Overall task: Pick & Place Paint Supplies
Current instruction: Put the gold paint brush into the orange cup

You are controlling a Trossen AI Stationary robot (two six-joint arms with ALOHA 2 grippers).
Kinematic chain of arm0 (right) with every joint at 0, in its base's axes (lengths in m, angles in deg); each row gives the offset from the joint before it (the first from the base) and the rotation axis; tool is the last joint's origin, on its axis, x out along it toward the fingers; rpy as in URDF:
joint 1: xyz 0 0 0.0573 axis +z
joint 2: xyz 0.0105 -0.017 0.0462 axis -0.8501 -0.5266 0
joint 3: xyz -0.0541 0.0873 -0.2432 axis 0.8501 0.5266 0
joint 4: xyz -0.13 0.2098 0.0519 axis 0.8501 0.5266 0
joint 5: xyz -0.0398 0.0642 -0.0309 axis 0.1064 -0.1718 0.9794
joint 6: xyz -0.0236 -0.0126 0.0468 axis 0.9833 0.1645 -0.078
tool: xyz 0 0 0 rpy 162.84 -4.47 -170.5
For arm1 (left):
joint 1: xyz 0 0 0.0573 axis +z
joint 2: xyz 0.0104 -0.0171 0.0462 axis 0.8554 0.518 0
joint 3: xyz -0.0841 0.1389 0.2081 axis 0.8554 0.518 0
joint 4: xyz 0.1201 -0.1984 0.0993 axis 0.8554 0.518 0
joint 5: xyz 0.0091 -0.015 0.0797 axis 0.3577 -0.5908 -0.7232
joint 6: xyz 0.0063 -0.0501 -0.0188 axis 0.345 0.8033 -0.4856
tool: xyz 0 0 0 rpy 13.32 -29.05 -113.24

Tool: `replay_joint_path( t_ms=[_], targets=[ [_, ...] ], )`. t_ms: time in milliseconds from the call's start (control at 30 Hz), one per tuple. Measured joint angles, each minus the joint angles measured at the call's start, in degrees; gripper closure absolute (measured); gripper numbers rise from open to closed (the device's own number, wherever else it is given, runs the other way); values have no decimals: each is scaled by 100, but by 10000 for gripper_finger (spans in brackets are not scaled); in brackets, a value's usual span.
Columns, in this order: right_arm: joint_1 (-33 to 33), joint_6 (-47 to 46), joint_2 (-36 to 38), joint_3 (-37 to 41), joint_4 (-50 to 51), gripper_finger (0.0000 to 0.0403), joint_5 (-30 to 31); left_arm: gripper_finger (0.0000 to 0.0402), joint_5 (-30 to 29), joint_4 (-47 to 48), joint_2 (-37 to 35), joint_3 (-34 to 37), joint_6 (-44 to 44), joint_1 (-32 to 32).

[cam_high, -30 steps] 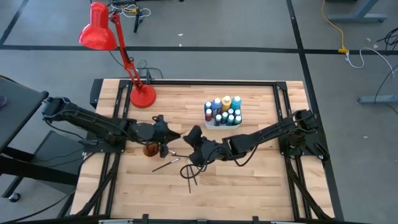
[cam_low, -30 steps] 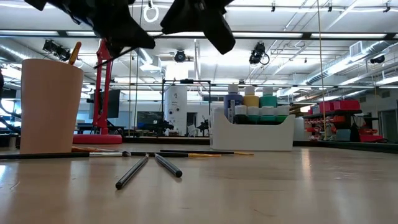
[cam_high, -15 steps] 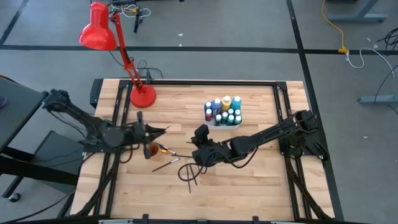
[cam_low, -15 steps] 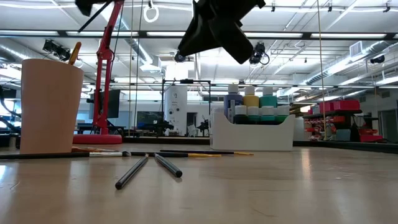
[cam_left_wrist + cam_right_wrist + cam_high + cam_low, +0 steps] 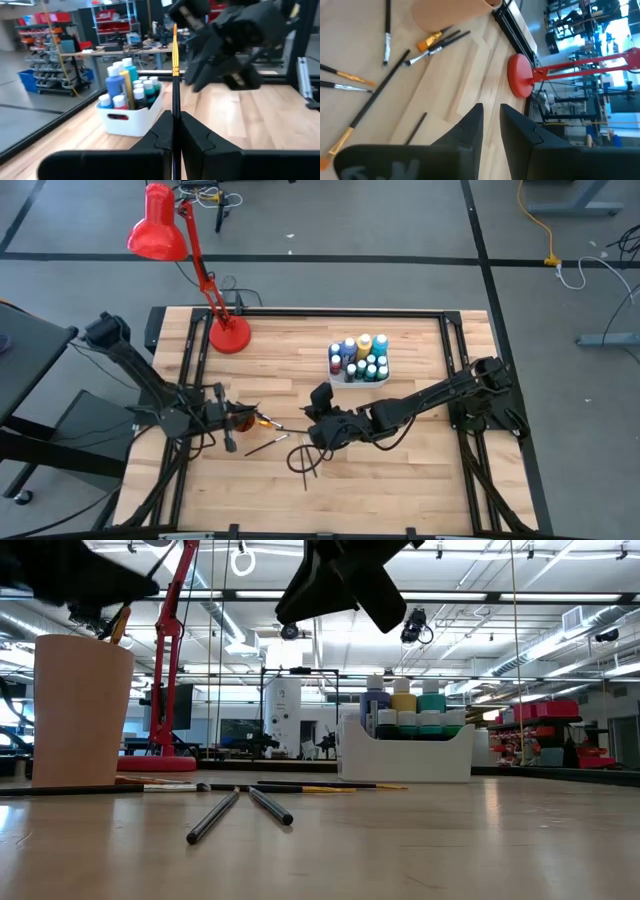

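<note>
Left gripper (image 5: 176, 131) clamped on thin dark-handled paintbrush (image 5: 175, 65).
Right gripper (image 5: 491, 125) hovers above wooden table (image 5: 445, 90), jaws slightly parted, empty.

— where do we have our left arm? 
— folded back at the table's left edge, our left gripper (image 5: 232, 420) raised by that side, its fingers (image 5: 194, 135) pinched together on a thin paintbrush (image 5: 175, 60) that stands out between them.
— and our right arm? 
— stretched from the right side across to mid-table, our right gripper (image 5: 318, 402) raised above the surface, its fingers (image 5: 470, 125) a narrow gap apart, nothing between them.
</note>
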State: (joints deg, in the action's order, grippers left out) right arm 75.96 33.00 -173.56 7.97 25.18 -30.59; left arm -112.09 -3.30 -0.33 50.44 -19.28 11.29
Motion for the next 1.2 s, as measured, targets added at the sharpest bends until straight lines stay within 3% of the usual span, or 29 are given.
replay_joint_path(
  t_ms=[100,233,467,600,767,1000,1200],
  targets=[
    [0,5,0,0,-30,334,-22,381,-63,-93,63,266,342,-12],
    [-7,25,0,0,-104,334,-31,347,-58,-91,92,380,992,-5],
    [-46,-192,2,0,-170,334,-544,300,-14,-98,92,381,921,-5],
    [-100,-1029,2,0,-154,334,-987,297,-13,-102,89,381,917,-3],
    [-202,-2281,2,0,222,334,-871,302,-12,-194,89,381,904,-3],
    [-435,-3925,11,60,1354,329,-1222,303,-8,-934,89,379,485,-3],
    [-568,-4861,13,775,1427,293,-1561,303,183,-1967,89,379,-198,-2]
  ],
)
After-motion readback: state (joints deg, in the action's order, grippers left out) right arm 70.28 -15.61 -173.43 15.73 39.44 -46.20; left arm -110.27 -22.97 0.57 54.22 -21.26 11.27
